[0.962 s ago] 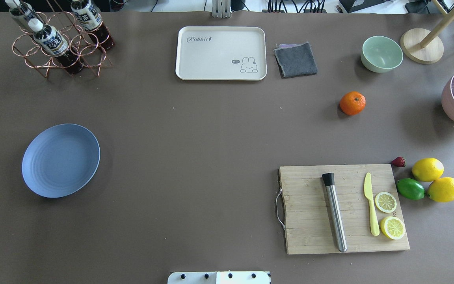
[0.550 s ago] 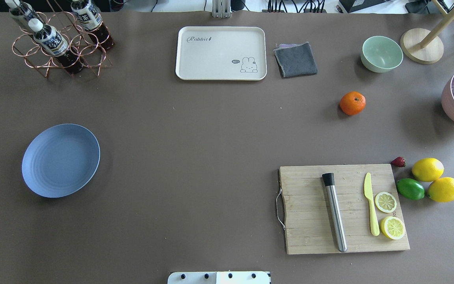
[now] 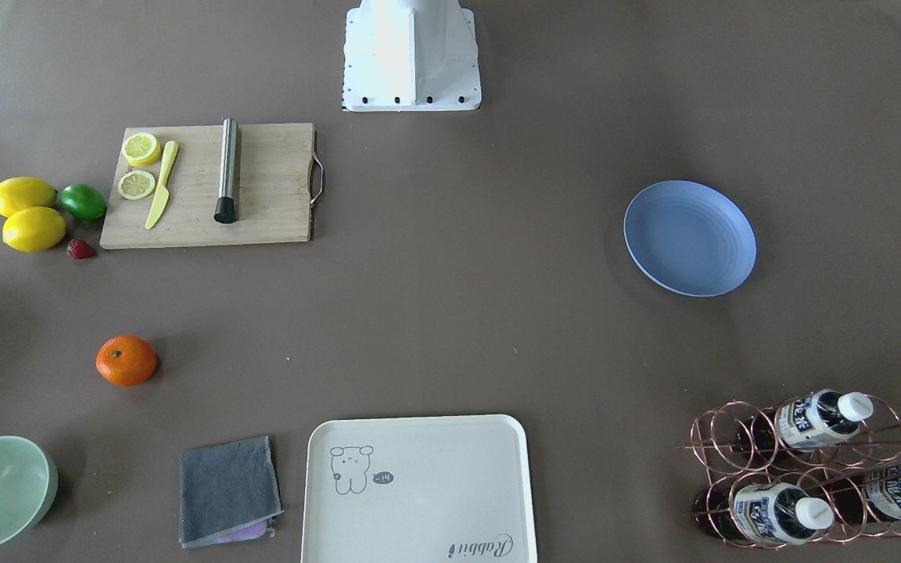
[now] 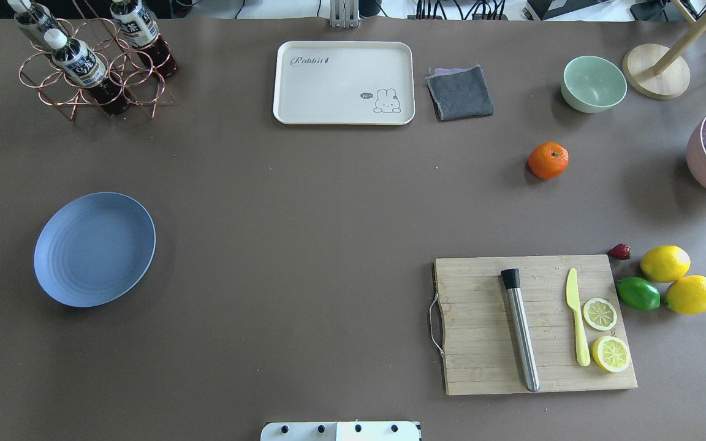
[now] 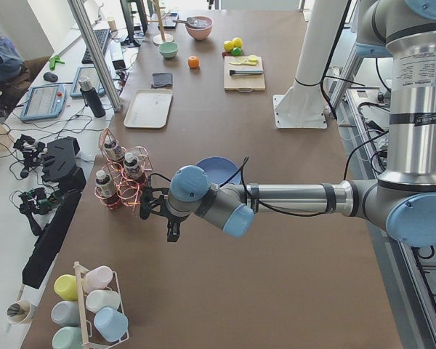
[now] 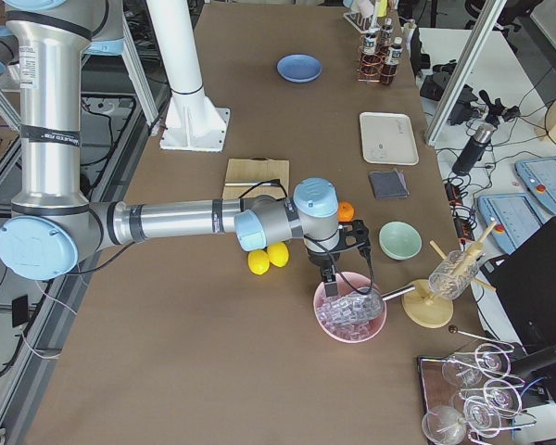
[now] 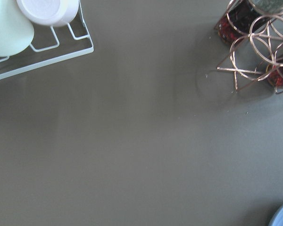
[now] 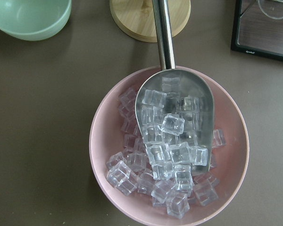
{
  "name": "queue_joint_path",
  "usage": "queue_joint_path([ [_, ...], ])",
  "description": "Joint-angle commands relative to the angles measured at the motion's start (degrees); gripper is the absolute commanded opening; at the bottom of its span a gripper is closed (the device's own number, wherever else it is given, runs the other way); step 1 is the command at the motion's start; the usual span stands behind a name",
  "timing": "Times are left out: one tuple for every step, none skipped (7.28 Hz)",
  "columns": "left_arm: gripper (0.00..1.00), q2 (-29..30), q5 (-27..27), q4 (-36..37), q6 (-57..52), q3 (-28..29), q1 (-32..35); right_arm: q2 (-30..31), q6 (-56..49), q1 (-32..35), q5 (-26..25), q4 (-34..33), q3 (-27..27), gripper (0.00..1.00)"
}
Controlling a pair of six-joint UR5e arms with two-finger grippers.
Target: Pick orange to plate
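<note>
Nothing on the table has moved since a second ago: the orange sits near the right gripper, which hangs over the pink ice bowl. That arm is nearer, the plate well apart; whether either gripper is wide or narrow cannot be told

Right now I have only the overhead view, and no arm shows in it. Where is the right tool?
Observer: In the right side view the right tool hangs over the pink ice bowl, not the orange.
Operator: Open or shut?
Observer: Cannot tell; its wrist camera looks down on the ice scoop, no fingers in frame.
Operator: And the left tool?
Observer: In the left side view it hangs beside the bottle rack, not over the plate.
</note>
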State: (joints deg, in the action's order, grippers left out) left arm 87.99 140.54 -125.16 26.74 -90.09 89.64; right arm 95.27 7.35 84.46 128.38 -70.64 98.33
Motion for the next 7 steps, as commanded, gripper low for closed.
queue_joint_path([
  [0.98,2.17,-0.36,-9.54,0.85,1.14,-1.22,1.77,3.78,0.00,0.46,11.90,-3.40,1.00],
  [0.98,4.45,-0.45,-12.10,0.33,1.40,-4.18,1.24,9.12,-0.08,2.38,12.28,-2.62,1.00],
  [0.91,6.82,-0.53,-12.47,0.85,1.49,-8.47,0.80,13.18,-0.43,4.84,12.28,-1.92,1.00],
  [0.99,6.23,-2.45,-12.56,2.25,1.06,-11.47,0.62,21.05,-3.22,4.95,12.28,0.79,1.00],
  [0.99,6.05,-6.12,-12.74,9.22,0.88,-14.55,0.01,27.22,-7.25,3.47,12.46,2.20,1.00],
  [0.99,5.97,-9.03,-13.09,13.03,0.79,-17.80,-0.60,32.15,-11.03,2.15,14.98,2.22,1.00],
  [0.99,5.88,-9.41,-13.35,14.55,0.70,-19.66,-2.00,38.12,-14.98,-0.30,17.27,2.22,1.00],
])
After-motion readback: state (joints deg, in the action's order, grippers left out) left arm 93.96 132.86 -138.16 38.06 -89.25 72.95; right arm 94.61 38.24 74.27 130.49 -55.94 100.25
